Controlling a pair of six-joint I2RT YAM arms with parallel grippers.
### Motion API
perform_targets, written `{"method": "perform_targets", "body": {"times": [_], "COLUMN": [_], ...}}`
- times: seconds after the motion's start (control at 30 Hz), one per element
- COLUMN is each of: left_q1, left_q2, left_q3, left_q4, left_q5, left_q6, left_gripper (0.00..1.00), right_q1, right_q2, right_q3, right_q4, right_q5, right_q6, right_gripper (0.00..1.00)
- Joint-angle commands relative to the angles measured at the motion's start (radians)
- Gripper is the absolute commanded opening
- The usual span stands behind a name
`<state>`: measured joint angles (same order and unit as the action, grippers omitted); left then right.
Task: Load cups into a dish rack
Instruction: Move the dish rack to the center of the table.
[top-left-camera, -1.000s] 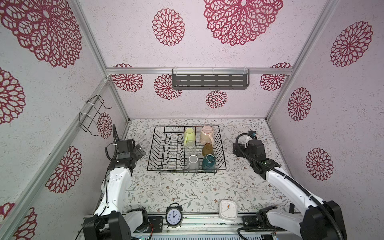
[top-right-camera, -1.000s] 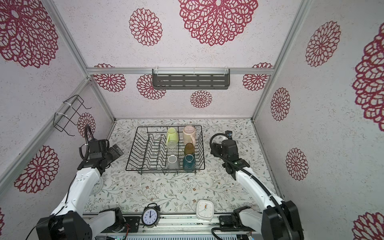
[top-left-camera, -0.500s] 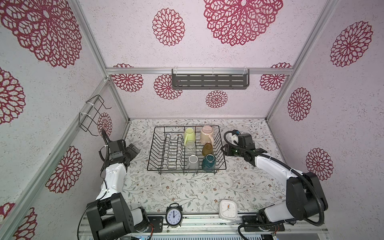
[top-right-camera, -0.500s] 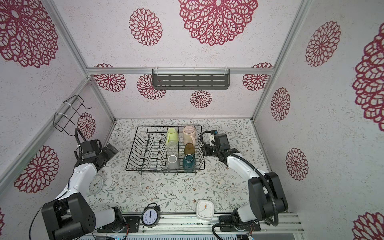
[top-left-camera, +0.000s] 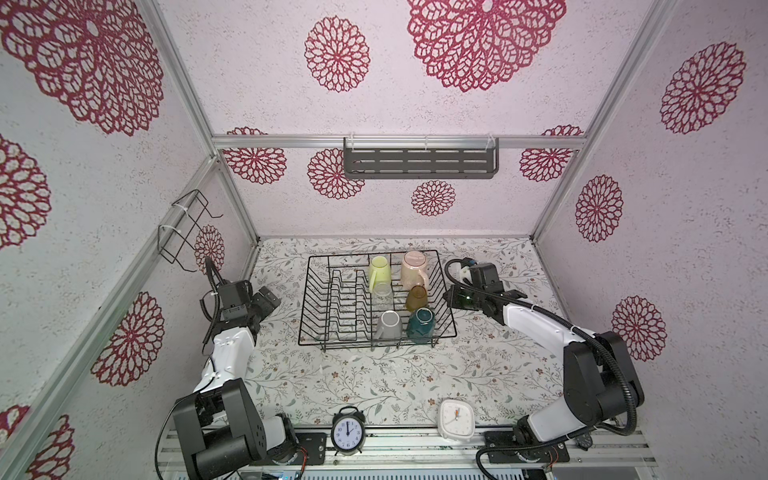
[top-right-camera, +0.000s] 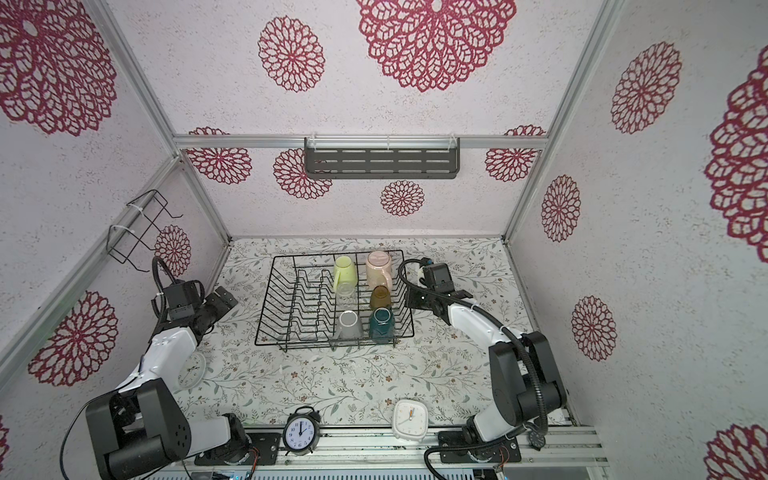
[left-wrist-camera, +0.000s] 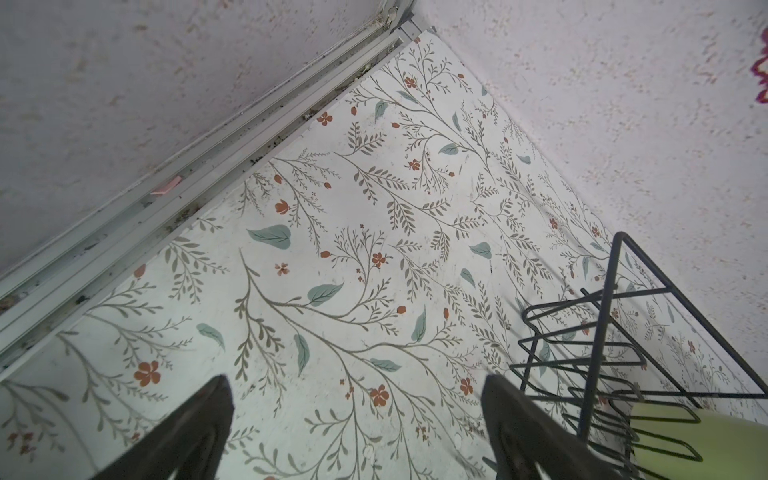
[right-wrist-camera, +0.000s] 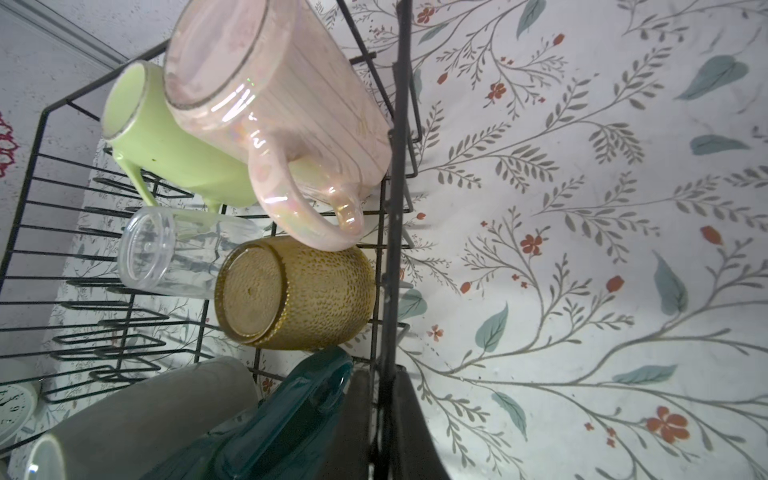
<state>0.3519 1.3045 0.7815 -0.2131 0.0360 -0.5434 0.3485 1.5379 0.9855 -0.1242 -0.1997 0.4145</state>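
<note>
All six cups sit inside the dish rack (top-left-camera: 338, 299), filling its right-hand half in two rows that run from far to near: the yellow-green mug (top-left-camera: 380, 270), the clear glass (top-left-camera: 382, 294) and the grey mug (top-left-camera: 390, 325) in the inner row, the pink mug (top-left-camera: 414, 268), the amber tumbler (top-left-camera: 417, 298) and the dark teal mug (top-left-camera: 420, 324) along the right wall, while the zigzag dividers on the left hold nothing. The loading therefore looks finished, and what matters now is the right gripper (top-left-camera: 449, 297). The right wrist view shows its fingers clamped together on the top wire of the rack's right side, at a spot beside the teal mug and the amber tumbler, with no cup in its grasp. That wire runs from near to far and the jaws close across it, so the whole rack and its load lie to the left of this gripper. Any sideways pull would probably drag the rack across the floral tabletop (top-left-camera: 374, 382) with the cups free to rock, the tall clear glass being the likeliest to tip. The left gripper (left-wrist-camera: 357, 382) is spread wide and holds nothing. It hangs over bare tabletop near the rack's far left corner and, in both top views, stands apart from it. The right arm is thus the one in contact, and it would have to let go of the wire before backing away cleanly
</note>
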Motion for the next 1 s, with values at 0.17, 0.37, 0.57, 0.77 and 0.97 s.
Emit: {"method": "perform_targets", "body": {"times": [0.17,0.37,0.57,0.77,0.97], "left_q1": [0.004,-0.008,-0.045,-0.084,-0.134], "left_q2": [0.081,0.087,0.051,0.029,0.002], "left_q3": [0.030,-0.001,-0.068,-0.091,-0.129], "left_q4": [0.049,0.122,0.202,0.225,0.276], "left_q5": [0.135,0.164,0.119,0.059,-0.049], "left_q6": [0.038,0.033,0.084,0.126,0.200], "left_gripper": [0.97,0.97,0.97,0.97,0.97], "right_q1": [-0.047,-0.085,-0.107,-0.123,-0.123], "right_q2": [-0.090,-0.142,-0.233,-0.309,-0.361], "right_q3": [-0.043,-0.097,-0.181,-0.243,-0.279], "right_q4": [-0.023,-0.014,0.017,0.071,0.138], "right_q5": [0.157,0.163,0.213,0.270,0.345], "right_q6": [-0.034,-0.017,0.003,0.000,0.001], "right_gripper": [0.00,0.00,0.00,0.16,0.60]}}
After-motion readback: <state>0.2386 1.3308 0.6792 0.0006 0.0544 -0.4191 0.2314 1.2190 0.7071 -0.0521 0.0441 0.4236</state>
